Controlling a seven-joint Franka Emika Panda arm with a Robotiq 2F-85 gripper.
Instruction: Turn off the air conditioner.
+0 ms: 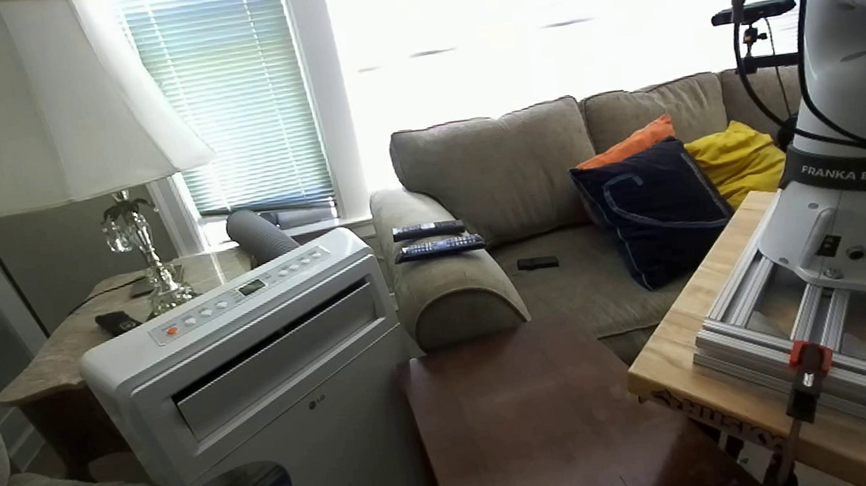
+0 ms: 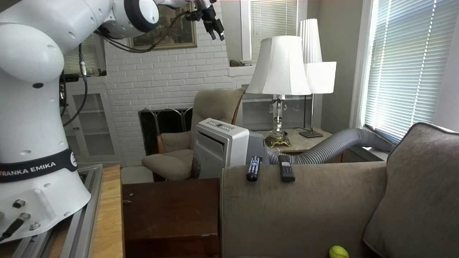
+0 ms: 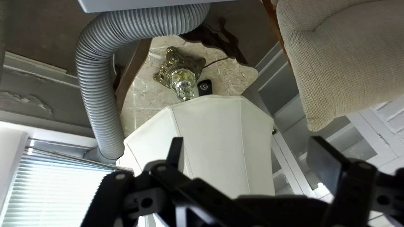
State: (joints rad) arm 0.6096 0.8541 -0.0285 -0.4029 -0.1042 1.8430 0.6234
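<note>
Nearest the wrist lens, the gripper [image 3: 249, 159] stood spread wide across the bottom of the frame, the lamp [image 3: 217, 135] beyond it at centre and the hose [image 3: 94, 63] at upper left. In an exterior view the AC [image 1: 297, 402] stood lower left, beside the sofa [image 1: 491, 180].

"Mostly white, that arm [image 2: 27, 118]."

"Yes, smooth and rounded, dotted with small oval marks [image 2: 38, 85]. See the black band [image 2: 41, 171] low down? FRANKA EMIKA, in white capitals [image 2: 28, 169]."

"There's a plain black ring [image 2: 135, 16] farther up, too, around a white cap [image 2: 148, 10]. And black cables [image 2: 85, 96], one with a silvery connector [image 2: 83, 68]."

"The base [image 2: 61, 204] is white as well, with round metal fittings [image 2: 18, 203] and a bolt [image 2: 34, 225]."

"And the gripper [image 2: 218, 37]?"

"Black, angular and jointed, with round holes [image 3: 146, 202] and pale pins [image 3: 120, 176]. Flat greyish faces on the fingers [image 3: 325, 164]."
</note>
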